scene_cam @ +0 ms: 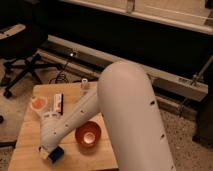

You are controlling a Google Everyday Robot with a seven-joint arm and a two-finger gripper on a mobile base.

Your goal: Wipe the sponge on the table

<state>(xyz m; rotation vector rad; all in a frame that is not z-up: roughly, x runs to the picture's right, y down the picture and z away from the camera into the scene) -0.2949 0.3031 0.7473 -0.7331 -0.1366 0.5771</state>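
The small bright blue soft sponge is seen near the front left corner of the light wooden plank worktop, touching the tip of the tool, which is lowered there. The tool is largely masked by the bulky white arm, so whether it is clenched or released cannot be told. A round copper-red bowl is set just beside it.

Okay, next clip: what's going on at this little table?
The robot's arm reaches down over the near left part of the wooden table. Its gripper is right at the blue sponge, low on the tabletop. A copper-red bowl stands just to the right, apart from the sponge.
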